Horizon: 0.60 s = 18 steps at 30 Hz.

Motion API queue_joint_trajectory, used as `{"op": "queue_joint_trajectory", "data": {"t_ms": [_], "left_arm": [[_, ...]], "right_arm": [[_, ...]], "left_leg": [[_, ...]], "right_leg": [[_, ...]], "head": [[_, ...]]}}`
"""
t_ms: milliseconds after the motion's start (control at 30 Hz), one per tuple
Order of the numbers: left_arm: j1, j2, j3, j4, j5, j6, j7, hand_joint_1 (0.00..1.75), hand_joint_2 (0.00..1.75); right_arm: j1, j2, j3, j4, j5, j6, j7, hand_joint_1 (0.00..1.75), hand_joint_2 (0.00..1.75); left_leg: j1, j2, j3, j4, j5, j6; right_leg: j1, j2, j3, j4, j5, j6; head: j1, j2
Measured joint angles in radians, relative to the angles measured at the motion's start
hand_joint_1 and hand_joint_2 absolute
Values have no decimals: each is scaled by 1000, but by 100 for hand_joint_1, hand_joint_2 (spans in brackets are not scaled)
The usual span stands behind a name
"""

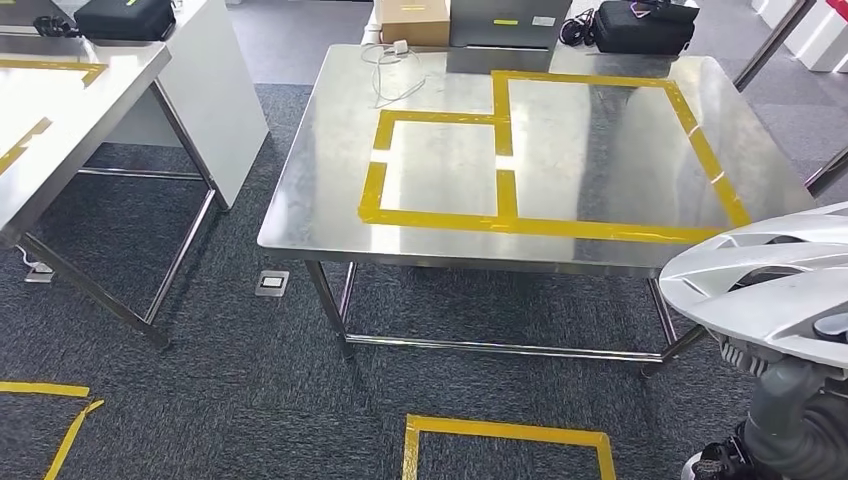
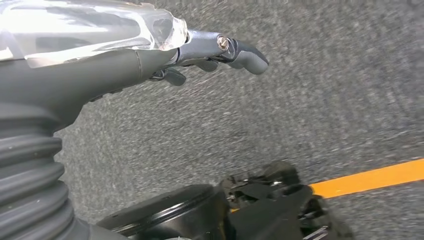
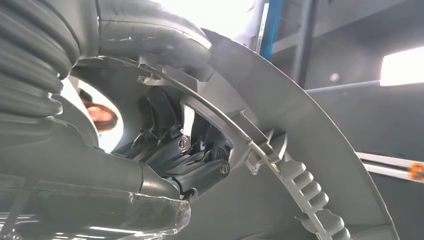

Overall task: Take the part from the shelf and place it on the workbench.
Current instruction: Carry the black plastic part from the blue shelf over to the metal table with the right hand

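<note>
Steel workbench [image 1: 600, 150] stands on dark carpet [image 1: 200, 380], marked with yellow tape rectangles [image 1: 520, 222]. White cable [image 1: 385, 75], cardboard box [image 1: 413, 22] and black bag [image 1: 645, 25] are seen at far edge.

The part [image 1: 765, 280] — a round silver-grey wheel cover, tilted — sits off the steel workbench's [image 1: 330, 180] near right corner.

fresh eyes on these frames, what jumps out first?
The steel workbench ahead, marked with yellow tape rectangles, takes the middle of the head view. At its lower right edge the right hand grips a large silver-white round part, fingers hooked through an opening from behind. The left hand hangs over grey carpet, holding nothing.
</note>
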<state>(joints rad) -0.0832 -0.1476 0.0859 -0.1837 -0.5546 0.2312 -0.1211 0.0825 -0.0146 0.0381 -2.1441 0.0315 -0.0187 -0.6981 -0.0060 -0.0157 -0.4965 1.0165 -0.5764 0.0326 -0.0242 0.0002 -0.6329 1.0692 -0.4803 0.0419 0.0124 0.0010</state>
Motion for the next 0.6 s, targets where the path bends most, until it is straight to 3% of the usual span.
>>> {"op": "queue_joint_trajectory", "data": {"t_ms": [100, 167, 267, 333, 367, 433, 467, 533, 600], "left_arm": [[-2, 0, 0, 0, -1, -1, 2, 0, 175], [-4, 0, 0, 0, -1, -1, 2, 0, 175], [-5, 0, 0, 0, -1, -1, 1, 0, 175], [-7, 0, 0, -1, -1, -1, -1, 0, 175], [-8, 0, 0, -1, -2, -1, -1, 0, 175], [-8, 0, -1, -1, -2, -1, 0, 0, 175], [-7, 1, 0, 0, -2, -1, 0, 0, 175], [-4, 1, 0, 0, -2, -1, 2, 0, 175], [-4, 0, 0, 0, -1, 0, 2, 0, 175]], "right_arm": [[4, 1, 0, -1, 0, 0, 1, 175, 175], [4, 2, -1, -3, 0, 0, 1, 175, 175], [4, 3, -1, -4, 0, 0, 1, 175, 175], [5, 3, -1, -4, 1, -1, 1, 175, 175], [5, 3, -1, -4, 1, -1, 1, 175, 175], [5, 5, -1, -4, 2, -1, 1, 175, 175], [4, 6, -1, -4, 2, -1, 1, 175, 175], [4, 8, -1, -4, 3, 0, 1, 175, 175], [4, 9, 0, -4, 4, 2, 1, 175, 175]], "left_leg": [[-1, 3, 10, 5, -11, -18], [0, 5, -7, 45, -19, -25], [5, 6, -117, 220, -77, -39], [8, 7, -181, 285, -93, -43], [8, 7, -189, 266, -69, -42], [7, 8, -163, 146, 28, -36], [4, 9, -149, 90, 59, -32], [-2, 10, -134, 33, 82, -22], [-2, 9, -125, 24, 84, -12]], "right_leg": [[2, -1, 8, -11, 0, -23], [-4, 0, 25, -18, -7, -34], [-7, 0, 47, -23, -23, -42], [-7, 0, 64, -23, -38, -41], [-7, 1, 76, -24, -47, -41], [-8, 1, 101, -25, -66, -37], [-7, 1, 111, -26, -74, -33], [-6, 3, 121, -30, -81, -21], [-5, 4, 128, -29, -79, -8]], "head": [[-1, 0], [-4, 0], [-12, 0], [-14, 0], [-15, 0], [-15, 0], [-15, 0], [-17, 0], [-18, 0]]}}
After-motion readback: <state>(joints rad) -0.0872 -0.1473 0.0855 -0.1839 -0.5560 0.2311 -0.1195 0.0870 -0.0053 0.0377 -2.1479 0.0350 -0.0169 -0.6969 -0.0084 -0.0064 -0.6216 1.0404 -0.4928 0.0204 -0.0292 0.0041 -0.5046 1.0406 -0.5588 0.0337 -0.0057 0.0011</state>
